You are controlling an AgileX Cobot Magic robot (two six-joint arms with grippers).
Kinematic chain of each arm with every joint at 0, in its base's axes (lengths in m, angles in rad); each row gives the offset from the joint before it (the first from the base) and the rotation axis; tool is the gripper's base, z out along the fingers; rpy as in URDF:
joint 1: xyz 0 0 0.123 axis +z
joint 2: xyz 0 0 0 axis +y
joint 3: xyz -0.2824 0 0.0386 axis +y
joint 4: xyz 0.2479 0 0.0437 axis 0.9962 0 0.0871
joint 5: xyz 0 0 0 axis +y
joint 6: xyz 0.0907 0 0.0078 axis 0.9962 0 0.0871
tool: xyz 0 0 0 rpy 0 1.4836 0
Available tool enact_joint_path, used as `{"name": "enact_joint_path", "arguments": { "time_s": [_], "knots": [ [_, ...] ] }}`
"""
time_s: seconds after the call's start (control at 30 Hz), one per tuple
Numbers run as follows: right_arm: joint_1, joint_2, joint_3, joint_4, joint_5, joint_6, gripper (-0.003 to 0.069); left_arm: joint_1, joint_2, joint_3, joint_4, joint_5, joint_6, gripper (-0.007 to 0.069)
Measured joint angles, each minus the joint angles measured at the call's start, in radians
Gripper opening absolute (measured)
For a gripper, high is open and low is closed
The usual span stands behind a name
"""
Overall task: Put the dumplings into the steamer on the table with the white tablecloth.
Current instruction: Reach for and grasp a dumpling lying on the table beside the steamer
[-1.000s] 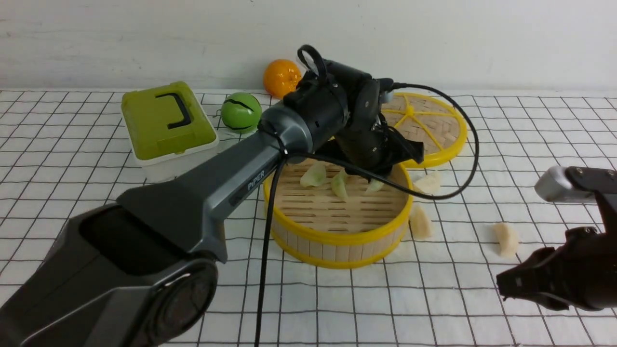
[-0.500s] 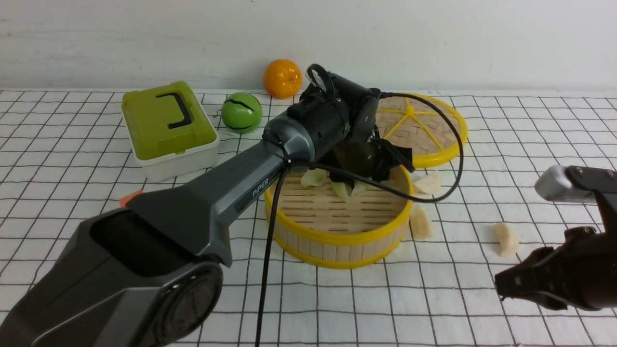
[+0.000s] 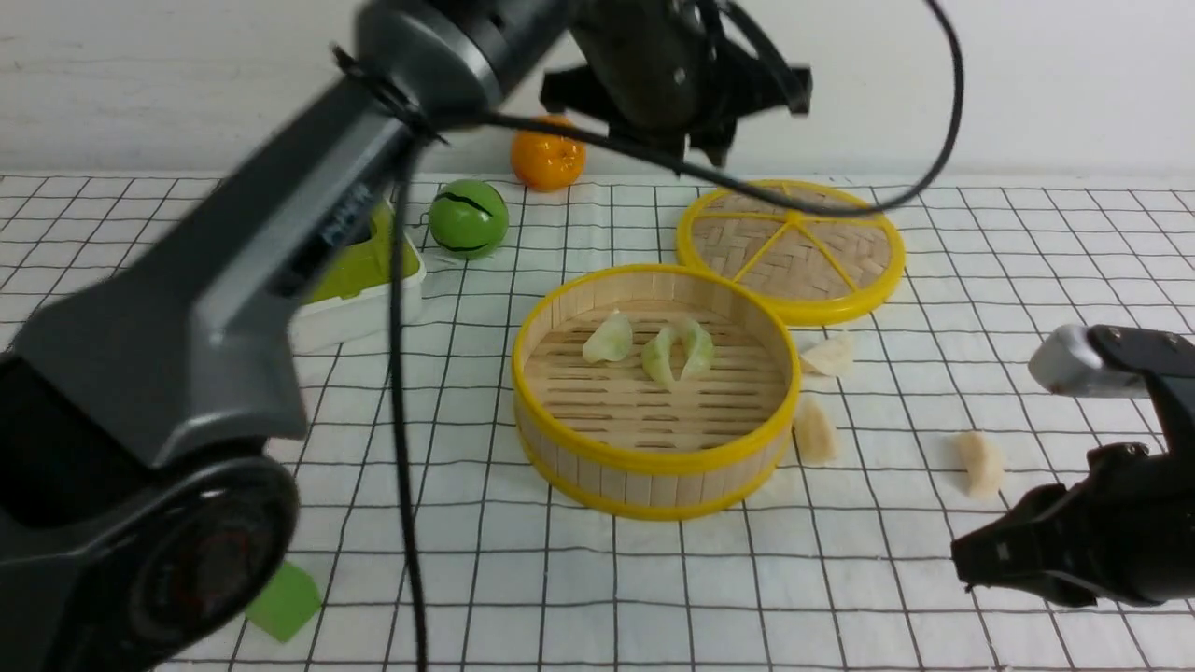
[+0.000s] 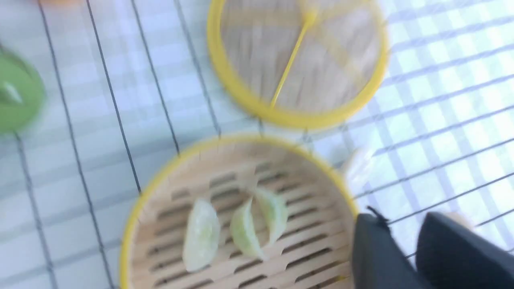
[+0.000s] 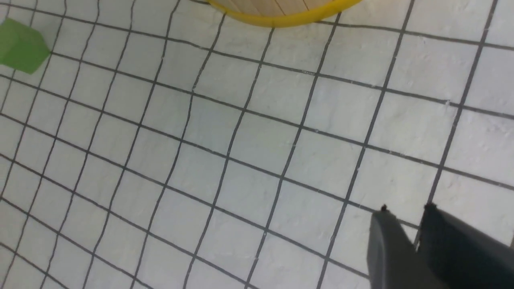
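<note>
Three green dumplings (image 3: pixel 653 347) in steamer (image 3: pixel 653 457) mid-frame, three white dumplings (image 3: pixel 814 431) on desk (image 3: pixel 840 597) to its right. Left gripper (image 3: pixel 708 147) top centre, right gripper (image 3: pixel 963 560) lower right: both barely open, empty.

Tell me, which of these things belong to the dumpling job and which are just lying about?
Job: steamer, three green dumplings inside it, three white dumplings on the tablecloth, the steamer's woven lid.
Lying about: orange, green ball, lidded box, green cube.

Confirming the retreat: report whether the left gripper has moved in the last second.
Yes. The left gripper has lifted from just over the steamer to high above it.
</note>
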Motion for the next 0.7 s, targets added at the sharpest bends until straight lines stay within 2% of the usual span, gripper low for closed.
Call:
{"name": "enact_joint_path", "arguments": {
  "time_s": [0.03, 0.1, 0.13, 0.23, 0.33, 0.37, 0.43, 0.47, 0.53, 0.7],
  "knots": [
    [0.000, 0.000, -0.004, -0.002, 0.001, 0.000, 0.0140, 0.000, -0.017, -0.001, 0.000, 0.000, 0.009, 0.0119],
    [0.000, 0.030, -0.075, -0.059, 0.002, 0.047, 0.0182, 0.000, -0.118, -0.003, 0.010, 0.000, 0.045, 0.0008],
    [0.000, 0.049, -0.111, -0.097, 0.003, 0.067, 0.0199, 0.000, -0.150, -0.002, 0.014, 0.000, 0.057, -0.0013],
    [0.000, 0.105, -0.203, -0.206, 0.005, 0.131, 0.0260, 0.000, -0.259, 0.048, 0.035, 0.000, 0.080, -0.0013],
    [0.000, 0.214, -0.320, -0.380, 0.006, 0.185, 0.0347, 0.000, -0.457, 0.283, 0.074, 0.000, 0.106, -0.0013],
    [0.000, 0.222, -0.326, -0.389, 0.006, 0.193, 0.0356, 0.000, -0.469, 0.301, 0.080, 0.000, 0.106, -0.0013],
    [0.000, 0.326, -0.389, -0.491, -0.007, 0.268, 0.0396, 0.000, -0.613, 0.519, 0.109, 0.000, 0.105, -0.0013],
    [0.000, 0.369, -0.409, -0.539, -0.021, 0.306, 0.0407, 0.000, -0.697, 0.695, 0.130, 0.000, 0.097, -0.0013],
    [0.000, 0.456, -0.448, -0.607, -0.043, 0.377, 0.0415, 0.000, -0.806, 0.901, 0.170, 0.000, 0.066, -0.0013],
    [0.000, 0.634, -0.518, -0.758, -0.103, 0.502, 0.0416, 0.000, -1.102, 1.382, 0.275, -0.057, -0.097, -0.0013]
  ]
}}
